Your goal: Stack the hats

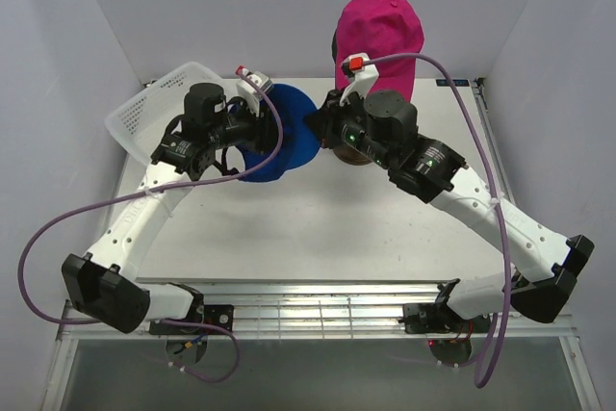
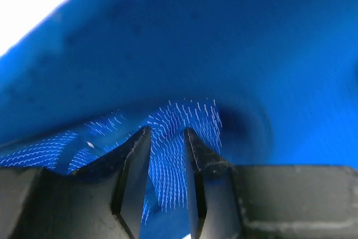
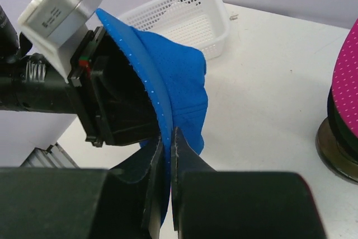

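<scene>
Closest to the right wrist camera, the right claw (image 3: pixel 169 141) has its two dark fingers pressed nearly together on the rim of the bright blue cap (image 3: pixel 179 76), pinching the thin edge of fabric between them. On the other side of that cap, the left claw (image 2: pixel 166 138) has its jaws drawn in to a narrow gap, with no cloth caught between its fingers (image 2: pixel 137 155). The rest of the cap fills the left wrist view. Seen from above, the blue cap hangs between the two arms over the far middle of the white desk (image 1: pixel 318 228), held by the right claw only and lifted clear of the surface. Behind the left arm a white plastic mesh basket (image 1: pixel 159 108) lies tilted at the far left corner of the desk. Behind the right arm the magenta cap (image 1: pixel 380 31) sits high on a dark round stand (image 3: pixel 335 149), just beside the blue cap. What lies under the magenta cap is mostly hidden.
</scene>
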Controlling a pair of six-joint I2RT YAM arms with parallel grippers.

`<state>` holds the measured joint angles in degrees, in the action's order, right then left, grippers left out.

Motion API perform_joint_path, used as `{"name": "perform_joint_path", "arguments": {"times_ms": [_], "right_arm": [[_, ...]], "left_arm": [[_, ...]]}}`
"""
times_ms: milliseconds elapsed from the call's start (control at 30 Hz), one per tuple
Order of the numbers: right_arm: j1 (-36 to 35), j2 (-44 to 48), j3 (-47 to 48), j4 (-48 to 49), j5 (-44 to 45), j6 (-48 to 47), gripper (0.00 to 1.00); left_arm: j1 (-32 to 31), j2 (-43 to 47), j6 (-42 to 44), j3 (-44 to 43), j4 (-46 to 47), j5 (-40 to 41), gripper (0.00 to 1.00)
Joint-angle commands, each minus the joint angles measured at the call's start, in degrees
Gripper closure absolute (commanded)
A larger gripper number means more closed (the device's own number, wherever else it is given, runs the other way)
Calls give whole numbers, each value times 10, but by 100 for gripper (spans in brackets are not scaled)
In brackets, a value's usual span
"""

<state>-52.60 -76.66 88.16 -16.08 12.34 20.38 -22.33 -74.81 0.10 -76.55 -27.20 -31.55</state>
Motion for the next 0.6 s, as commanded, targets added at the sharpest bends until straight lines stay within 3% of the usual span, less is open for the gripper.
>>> {"name": "perform_joint_path", "arguments": {"times_ms": [0, 167, 333, 467, 567], "right_arm": [[-40, 20, -2, 67, 0, 48, 92], [-59, 26, -17, 92, 29, 71, 92], [-59, 6, 17, 84, 57, 32, 92], [-54, -25, 106, 55, 96, -138, 92], [-37, -43, 145, 86, 67, -245, 92]], "left_arm": [[-10, -5, -111, 44, 110, 112, 59], [-11, -33, -185, 57, 151, 132, 43], [-11, -17, -180, 40, 120, 120, 38], [-11, 39, -109, 24, 23, 92, 34], [-11, 74, -29, -12, -63, 103, 33]]}}
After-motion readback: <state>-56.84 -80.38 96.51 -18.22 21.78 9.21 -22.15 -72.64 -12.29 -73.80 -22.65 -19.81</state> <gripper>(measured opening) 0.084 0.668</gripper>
